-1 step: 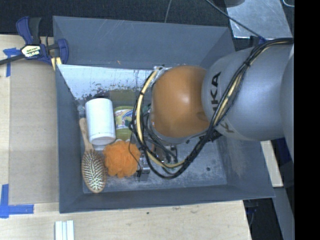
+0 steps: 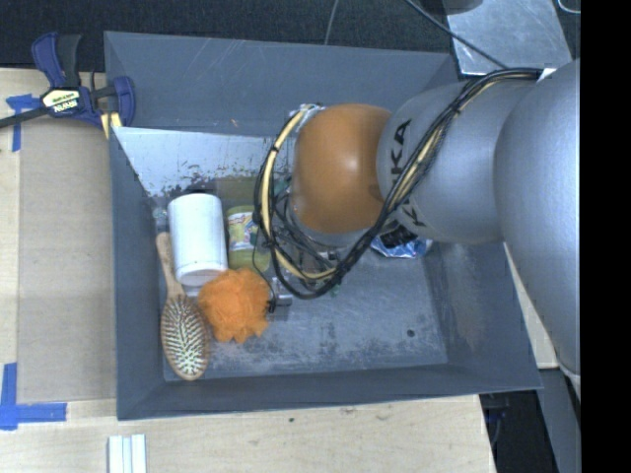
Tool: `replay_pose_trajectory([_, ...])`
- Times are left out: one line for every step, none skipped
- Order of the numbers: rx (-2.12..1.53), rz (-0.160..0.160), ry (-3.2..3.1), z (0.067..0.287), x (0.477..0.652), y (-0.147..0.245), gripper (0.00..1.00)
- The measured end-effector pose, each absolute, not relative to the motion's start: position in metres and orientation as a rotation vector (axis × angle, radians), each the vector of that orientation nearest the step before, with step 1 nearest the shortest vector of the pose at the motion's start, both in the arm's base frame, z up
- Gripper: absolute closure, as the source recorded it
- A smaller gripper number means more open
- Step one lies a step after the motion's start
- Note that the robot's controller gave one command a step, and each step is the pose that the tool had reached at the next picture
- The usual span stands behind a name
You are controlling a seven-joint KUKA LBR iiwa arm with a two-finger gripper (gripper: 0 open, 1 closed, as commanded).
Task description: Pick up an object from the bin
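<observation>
A small grey part of my gripper (image 2: 280,306) shows low in the left half of the bin, at the right edge of an orange fluffy ball (image 2: 235,304). A white cylindrical bottle (image 2: 198,235) lies just above the ball. A small jar with a green and yellow label (image 2: 241,232) lies beside the bottle, half hidden by the arm's cables. A wooden hairbrush (image 2: 183,333) lies along the bin's left wall, with its bristle head at the lower left corner, touching the ball.
The arm with its orange cover and cable loops hangs over the middle of the bin and hides what lies beneath. A blue and white packet (image 2: 404,246) peeks out under the arm on the right.
</observation>
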State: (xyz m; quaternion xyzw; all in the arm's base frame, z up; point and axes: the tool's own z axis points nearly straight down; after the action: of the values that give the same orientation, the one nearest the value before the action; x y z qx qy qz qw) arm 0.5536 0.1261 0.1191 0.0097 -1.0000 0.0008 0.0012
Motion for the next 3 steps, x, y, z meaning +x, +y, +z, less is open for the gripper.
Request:
replay_pose_trajectory([0.031,0.001,-3.138,0.122,0.552,0.128,1.00])
replay_pose_trajectory([0.519,-0.007,-3.089,0.121,0.613,0.146,1.00])
replay_pose_trajectory([0.239,-0.005,-3.124,0.136,0.585,0.150,1.00])
